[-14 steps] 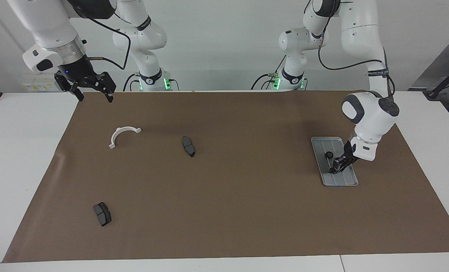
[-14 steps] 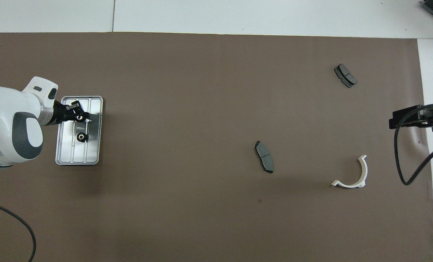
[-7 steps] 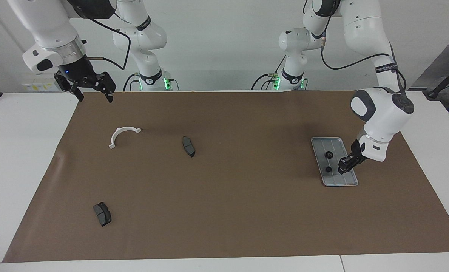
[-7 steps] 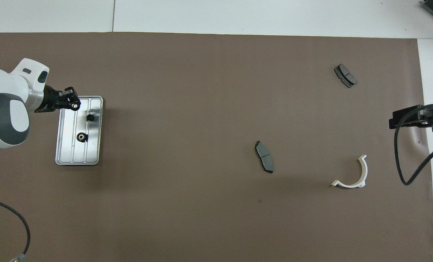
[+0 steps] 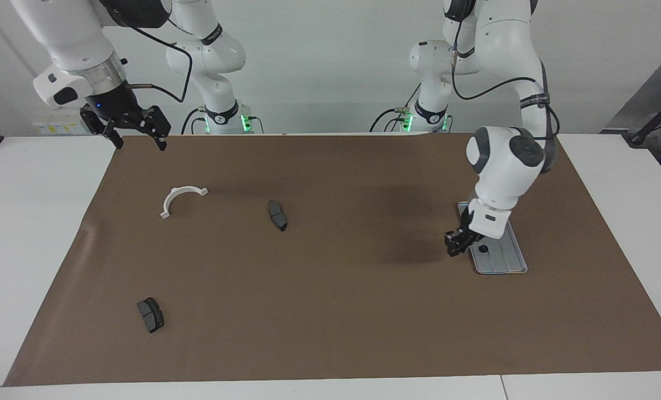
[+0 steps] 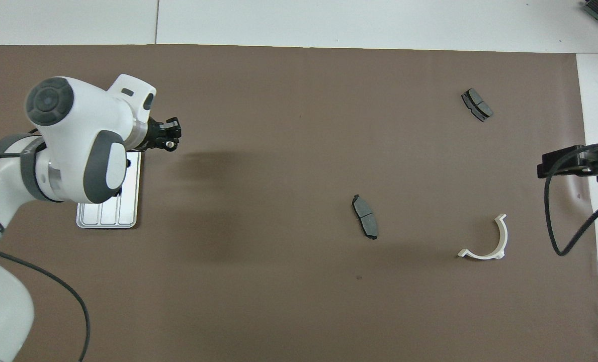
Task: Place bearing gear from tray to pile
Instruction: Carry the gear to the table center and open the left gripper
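Left gripper (image 5: 456,245) (image 6: 170,139) is up in the air over the brown mat (image 5: 336,311), just off the edge of the tray (image 5: 509,262) (image 6: 107,217) that faces the right arm's end. I can't tell whether its fingers are spread or pressed together, or whether anything sits between them. The tray lies flat toward the left arm's end of the table, with the left arm's wrist covering much of it from above. I can see one small black gear (image 5: 482,249) lying on the tray, on the part farther from the robots. Right gripper (image 5: 135,131) (image 6: 563,163) waits high over the mat's corner at the right arm's end, fingers spread wide and holding nothing. The pile is scattered loosely at that end. The white half-ring bracket (image 5: 179,199) (image 6: 490,242) lies closest to the robots. One dark brake pad (image 5: 278,215) (image 6: 365,216) sits nearer the middle of the mat. The other brake pad (image 5: 150,314) (image 6: 477,104) is the farthest out, well apart from both. No gear shows among them.
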